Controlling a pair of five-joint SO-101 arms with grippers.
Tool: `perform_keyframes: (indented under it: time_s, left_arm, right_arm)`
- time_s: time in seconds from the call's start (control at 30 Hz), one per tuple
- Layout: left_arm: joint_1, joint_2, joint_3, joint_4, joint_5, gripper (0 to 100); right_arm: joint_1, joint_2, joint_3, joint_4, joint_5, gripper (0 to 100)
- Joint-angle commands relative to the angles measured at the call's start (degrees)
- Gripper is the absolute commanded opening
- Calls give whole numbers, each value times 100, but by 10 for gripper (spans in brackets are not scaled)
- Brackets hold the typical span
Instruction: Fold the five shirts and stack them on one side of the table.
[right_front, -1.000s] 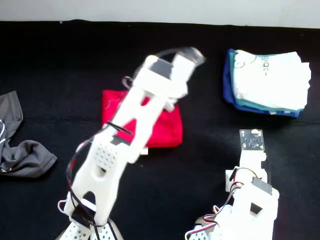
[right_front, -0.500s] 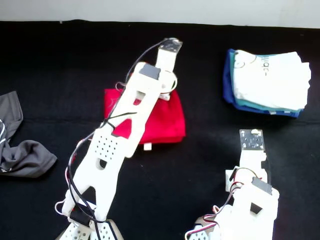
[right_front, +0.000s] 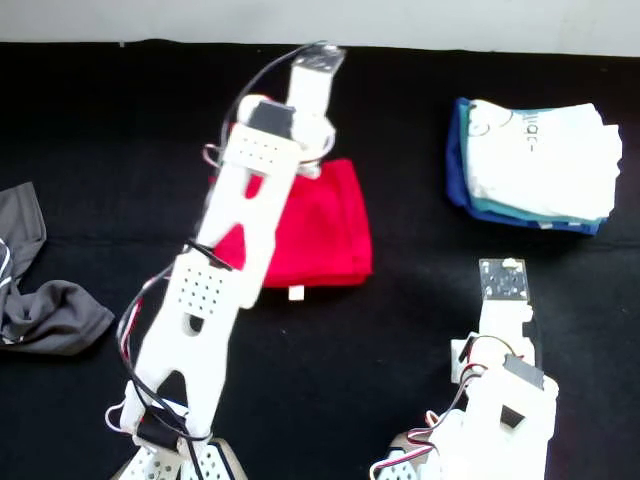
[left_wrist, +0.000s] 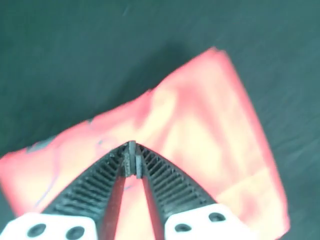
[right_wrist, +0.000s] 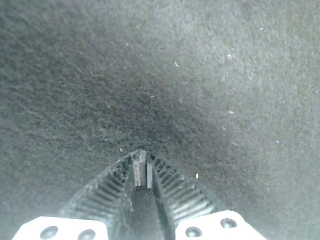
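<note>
The folded red cotton shirt (right_front: 325, 230) lies flat near the middle of the black cloth-covered table (right_front: 100, 120). It is a rough rectangle whose long axis runs across the table from side to side, its edges nearly square with the table's. A small white tag (right_front: 295, 293) pokes out from its near edge. The white left arm (right_front: 215, 300) stretches from the near left corner diagonally over the shirt's left half and hides that part. In the left wrist view the left gripper (left_wrist: 132, 162) hangs over the red cloth with its toothed jaws closed, tips meeting and nothing caught between them. At the far right sits a stack of folded shirts (right_front: 540, 165), white on top with teal and dark blue beneath, its long side also running across the table. A crumpled grey shirt (right_front: 45, 295) lies unfolded at the left edge, well apart from the others. The right arm (right_front: 505, 400) rests at the near right, and the right gripper (right_wrist: 141, 172) is closed on nothing, just above bare black cloth.
</note>
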Motion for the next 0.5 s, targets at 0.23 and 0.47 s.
perform_keyframes:
  time_s: [0.23,0.47]
  left_arm:
    - [-1262,875,-277,237,-413,8]
    - [-1684,1051,-286,-132,-396,8]
  right_arm:
    - [75,-4,127,-171,18,7]
    - [75,-4,127,-171,18,7]
